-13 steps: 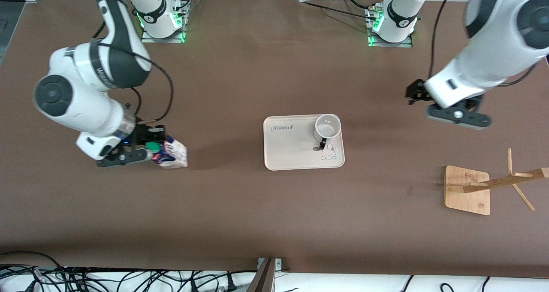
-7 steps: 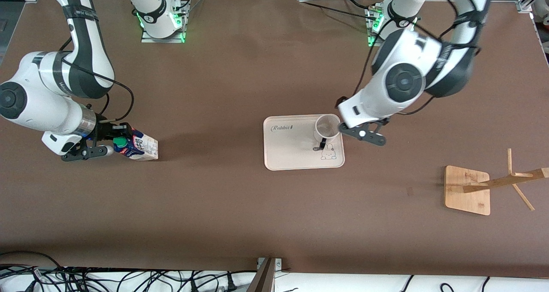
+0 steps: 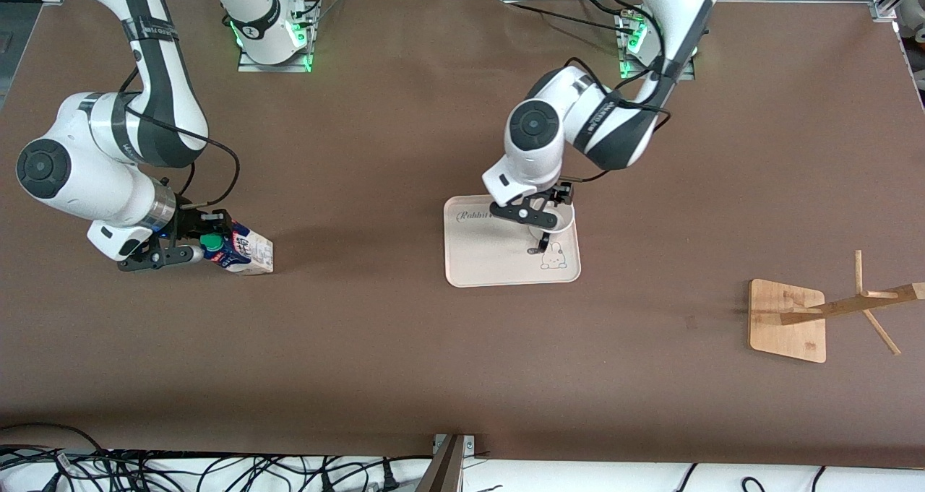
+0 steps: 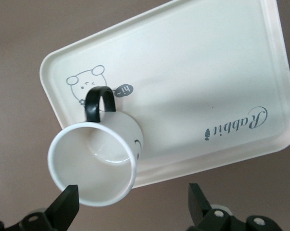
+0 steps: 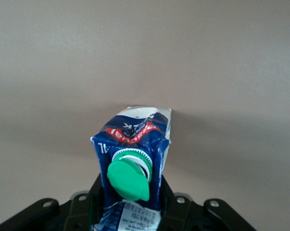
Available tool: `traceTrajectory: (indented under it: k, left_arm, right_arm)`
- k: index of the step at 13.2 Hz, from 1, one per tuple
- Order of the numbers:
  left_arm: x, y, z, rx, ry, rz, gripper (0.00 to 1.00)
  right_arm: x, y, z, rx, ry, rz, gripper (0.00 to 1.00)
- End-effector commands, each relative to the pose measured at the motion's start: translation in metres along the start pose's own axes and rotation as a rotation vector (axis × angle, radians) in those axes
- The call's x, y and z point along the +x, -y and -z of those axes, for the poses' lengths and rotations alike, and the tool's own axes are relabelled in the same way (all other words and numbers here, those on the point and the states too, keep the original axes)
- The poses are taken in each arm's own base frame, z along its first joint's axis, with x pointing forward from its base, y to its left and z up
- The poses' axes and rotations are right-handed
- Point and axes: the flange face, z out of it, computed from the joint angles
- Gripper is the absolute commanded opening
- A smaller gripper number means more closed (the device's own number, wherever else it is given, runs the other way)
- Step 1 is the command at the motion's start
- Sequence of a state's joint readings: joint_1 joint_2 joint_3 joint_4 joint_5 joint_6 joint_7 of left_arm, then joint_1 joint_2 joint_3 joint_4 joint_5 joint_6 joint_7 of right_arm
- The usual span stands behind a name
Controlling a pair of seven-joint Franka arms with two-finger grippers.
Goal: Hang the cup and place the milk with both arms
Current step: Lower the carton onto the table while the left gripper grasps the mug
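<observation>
While both arms work at once, the count on the brown surface (image 3: 405, 362) is simple: one cup (image 3: 555, 221), one milk (image 3: 242, 250), one cream tray (image 3: 484, 261) and one wooden rack (image 3: 798, 318) with slanted pegs.

The tray carries the script word "Rabbit" near its rim and a small line-drawn rabbit with a speech bubble reading "hi~". The milk shows a red band with white lettering too small to read, plus a round green cap. Each arm's dark band bears pale lettering that cannot be read.

The cup stands upright in the tray, at about 2 o'clock from the tray's middle, its black loop handle pointing toward 6 o'clock, close to the rabbit drawing. The left end effector (image 4: 132, 204) hangs over the cup with its fingers (image 4: 65, 204) spread apart, one at the cup's rim and the other off past the tray's edge; nothing is gripped.

The milk is at 9 o'clock from the tray, well apart from it, toward the right arm's end of the surface. The right end effector (image 3: 189, 245) is clamped on the milk, which leans with its cap end toward the wrist and its base at the surface.

The rack stands at 4 o'clock from the tray, toward the left arm's end. Cables lie along the nearest edge, and green lights glow at the two arm bases.
</observation>
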State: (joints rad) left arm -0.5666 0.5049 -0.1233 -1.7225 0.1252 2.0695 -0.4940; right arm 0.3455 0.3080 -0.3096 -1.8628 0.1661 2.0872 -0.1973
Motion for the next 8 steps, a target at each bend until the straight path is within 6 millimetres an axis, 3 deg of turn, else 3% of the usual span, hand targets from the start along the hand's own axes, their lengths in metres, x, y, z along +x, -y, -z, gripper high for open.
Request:
traceTrajectory:
  k: [1, 2, 3, 4, 5, 7, 8]
  left_arm:
    - [0.0, 0.002, -0.025, 0.005, -0.047, -0.003, 0.95]
    - [-0.002, 0.002, -0.032, -0.001, -0.053, -0.004, 0.95]
    - [-0.004, 0.003, -0.037, -0.001, -0.053, -0.004, 0.91]
    - [-0.005, 0.004, -0.046, 0.007, -0.051, -0.011, 0.81]
    - [-0.005, 0.004, -0.052, 0.02, -0.05, -0.02, 0.62]
    - [-0.004, 0.006, -0.062, 0.024, -0.033, -0.014, 0.08]
    - [-0.003, 0.006, -0.063, 0.022, -0.032, -0.013, 0.0]
  right_arm:
    - [-0.005, 0.002, -0.005, 0.019, -0.009, 0.002, 0.66]
    - [-0.004, 0.001, -0.004, 0.018, -0.013, 0.0, 1.0]
    - [-0.003, 0.001, -0.004, 0.017, -0.01, 0.0, 1.0]
    - [-0.001, 0.0, 0.0, 0.016, -0.012, 0.002, 1.0]
    - [0.001, 0.0, 0.005, 0.014, -0.019, 0.007, 1.0]
    - [0.006, -0.004, 0.022, 0.011, -0.047, -0.001, 1.0]
    - [0.009, -0.007, 0.039, 0.013, -0.046, -0.003, 1.0]
